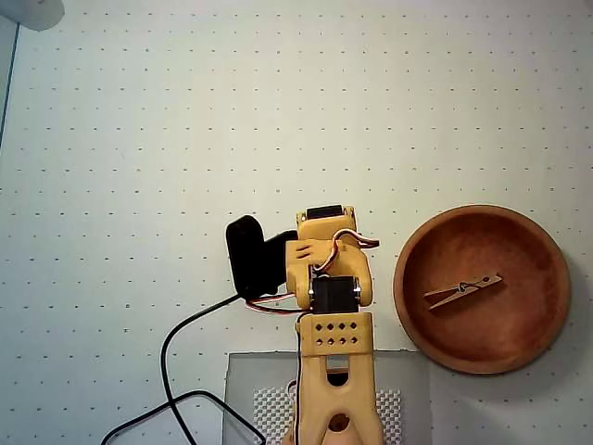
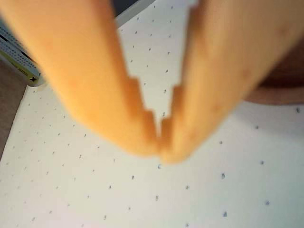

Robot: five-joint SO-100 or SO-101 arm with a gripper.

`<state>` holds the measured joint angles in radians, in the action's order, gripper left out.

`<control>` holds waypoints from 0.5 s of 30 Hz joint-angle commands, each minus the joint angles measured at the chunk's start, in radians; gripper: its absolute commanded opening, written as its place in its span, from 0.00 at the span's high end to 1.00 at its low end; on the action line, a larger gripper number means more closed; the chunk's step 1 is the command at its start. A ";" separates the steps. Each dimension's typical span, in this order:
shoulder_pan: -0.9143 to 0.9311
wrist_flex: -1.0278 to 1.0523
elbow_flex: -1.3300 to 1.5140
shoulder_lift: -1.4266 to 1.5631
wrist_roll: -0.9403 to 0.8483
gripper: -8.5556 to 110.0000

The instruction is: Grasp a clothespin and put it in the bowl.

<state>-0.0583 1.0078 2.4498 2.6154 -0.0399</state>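
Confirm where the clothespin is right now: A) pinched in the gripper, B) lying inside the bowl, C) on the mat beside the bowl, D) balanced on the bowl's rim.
B: in the overhead view the clothespin lies flat inside the bowl, and the gripper is shut on nothing.

a dotted white tabletop and its few bystanders

a white table surface (image 1: pixel 185 120) printed with a regular grid of small dark dots fills most of the overhead view. a black cable (image 1: pixel 171 366) loops across it toward the bottom edge. a grey translucent square mat (image 1: pixel 252 380) lies at the bottom centre, with a white perforated patch (image 1: pixel 271 408) on it. a pale rounded object (image 1: pixel 32 11) sits cut off in the top left corner. in the wrist view, a white strip with markings (image 2: pixel 14 59) borders the table's left edge.
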 commanded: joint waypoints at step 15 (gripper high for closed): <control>0.009 -0.222 0.428 0.310 0.006 0.96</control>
<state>-0.0583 0.8069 2.8517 2.8179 -0.0399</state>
